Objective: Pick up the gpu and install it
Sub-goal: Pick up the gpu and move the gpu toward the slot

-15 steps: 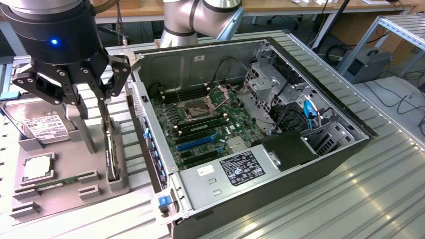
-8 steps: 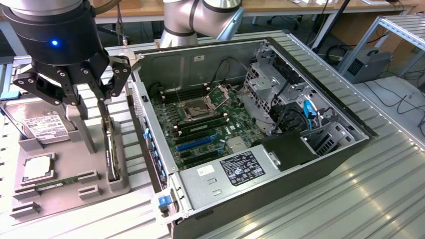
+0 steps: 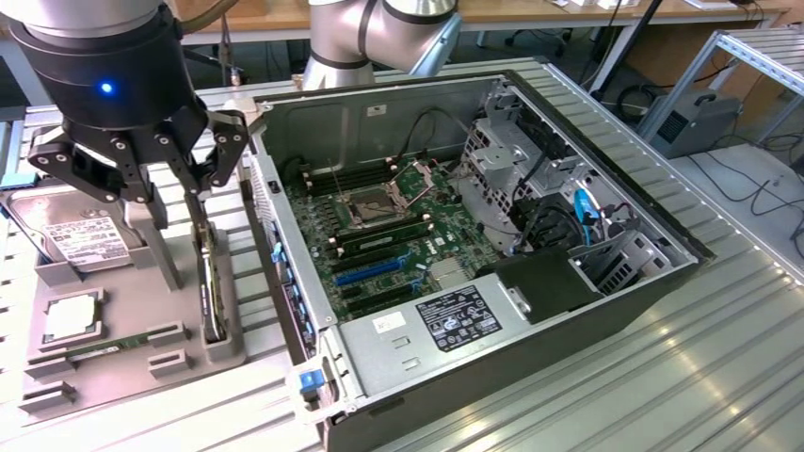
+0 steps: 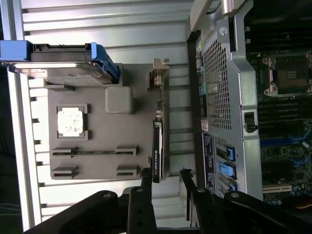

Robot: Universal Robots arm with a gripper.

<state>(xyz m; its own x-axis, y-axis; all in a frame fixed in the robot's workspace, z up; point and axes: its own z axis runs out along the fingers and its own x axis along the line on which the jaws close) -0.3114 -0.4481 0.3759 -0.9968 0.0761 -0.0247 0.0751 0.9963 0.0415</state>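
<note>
Gripper: we find the gripper [image 3: 166,188] low over the tray [image 3: 113,372], at the tray edge nearest the case [image 3: 503,377].
Fingers: spread apart and pinching nothing. In the wrist view they flank one end of the gpu [image 4: 157,151]; we cannot tell whether they touch it.
Gpu: it stands on edge in its holder along that tray edge, just beside the case wall.
Board: the blue slots [image 3: 371,271] inside the case carry no card.
Done: we judge that only the approach is complete.
Left: both pickup and installation remain.
</note>
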